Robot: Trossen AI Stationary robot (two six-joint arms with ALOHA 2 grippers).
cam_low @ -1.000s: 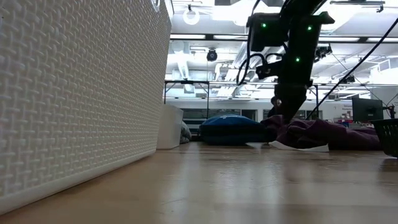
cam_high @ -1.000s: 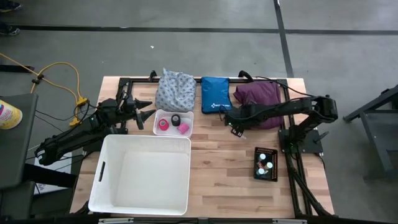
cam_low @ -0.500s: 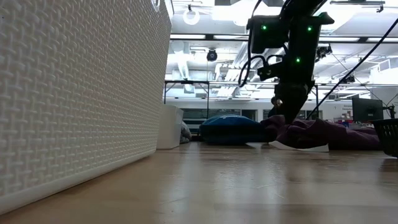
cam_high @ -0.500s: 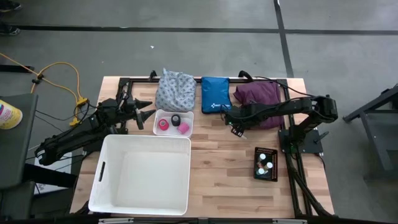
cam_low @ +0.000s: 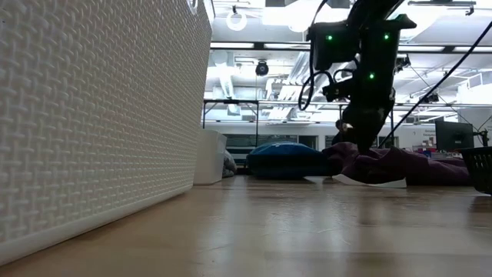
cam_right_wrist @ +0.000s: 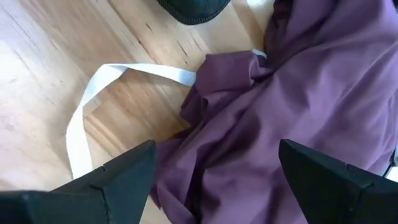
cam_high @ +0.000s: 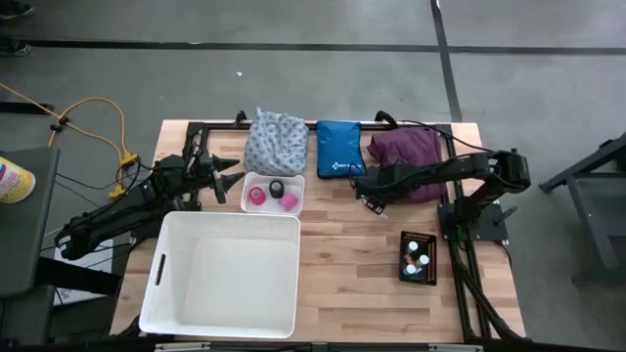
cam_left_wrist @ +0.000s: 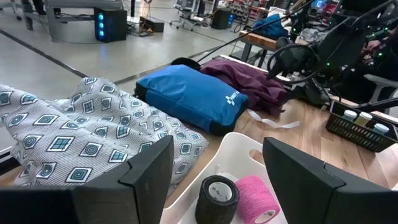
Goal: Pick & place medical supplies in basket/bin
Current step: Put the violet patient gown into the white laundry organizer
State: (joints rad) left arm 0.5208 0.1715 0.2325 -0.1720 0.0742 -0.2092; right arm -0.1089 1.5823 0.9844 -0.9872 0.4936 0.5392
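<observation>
Purple cloth [cam_high: 406,149] sits at the worktop's [cam_high: 342,244] far right, about 1 o'clock from the right pincer [cam_high: 369,196], which hovers jaws spread wide over the cloth's near-left hem, nothing gripped. Right wrist view shows purple folds directly between its fingers [cam_right_wrist: 118,177], white strap [cam_right_wrist: 93,106] looping off to one side. Cloth bunched, no clear long axis. Right arm is far nearer it. Left pincer [cam_high: 233,178] waits at the white tray's [cam_high: 256,179] 9 o'clock, jaws part open and empty. Count: one purple cloth, one patterned cloth [cam_high: 276,142], one blue pouch [cam_high: 339,149], two pink rolls [cam_high: 257,198], one black roll [cam_high: 278,188], one white bin [cam_high: 225,274], one black crate [cam_high: 419,256] of vials, roughly four.
</observation>
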